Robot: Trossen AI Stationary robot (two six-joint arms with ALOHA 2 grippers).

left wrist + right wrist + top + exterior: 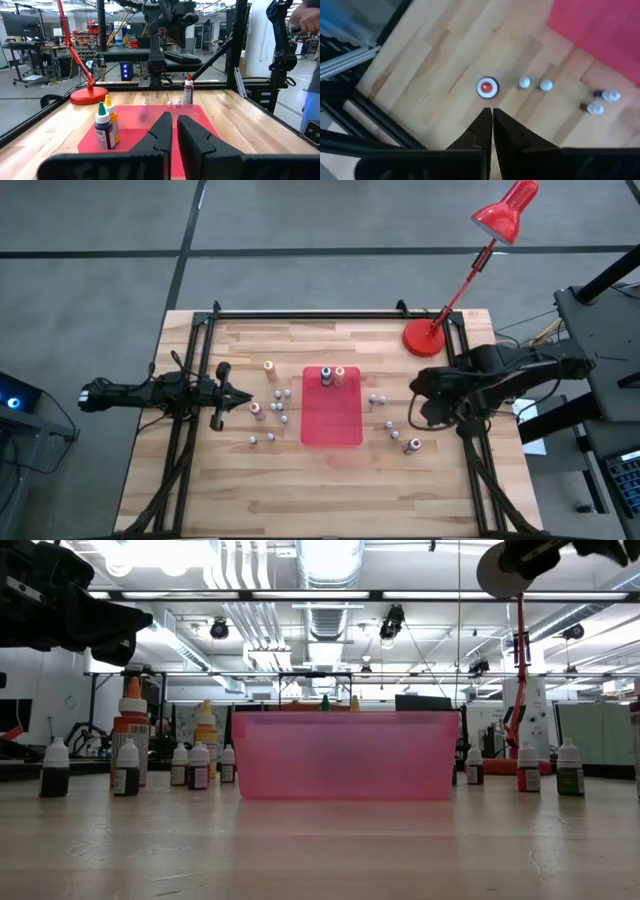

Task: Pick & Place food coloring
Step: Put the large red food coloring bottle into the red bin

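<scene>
**Inspector:** High-walled red rectangular plastic tray (332, 425) at table centre; two small bottles (332, 376) at its 12 o'clock end, others scattered at 3 and 9.

**Assistant:** Handling?

**Inspector:** Probably light, rigid, tippy; pinch the body. Left gripper (172, 131) and right gripper (491, 119) nearly closed, empty.

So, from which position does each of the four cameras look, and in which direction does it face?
High view: above, straight down on the wooden table, high-walled red rectangular tray, both arms.
Low view: at table-top height, level across it; tray wall, small bottles, dark arm part at upper left.
Left wrist view: along the table over the tray; left gripper shut; right arm behind.
Right wrist view: downward onto the table; right gripper shut above the red-capped bottle.
Shared: the red desk lamp appears in the high and left wrist views.
</scene>
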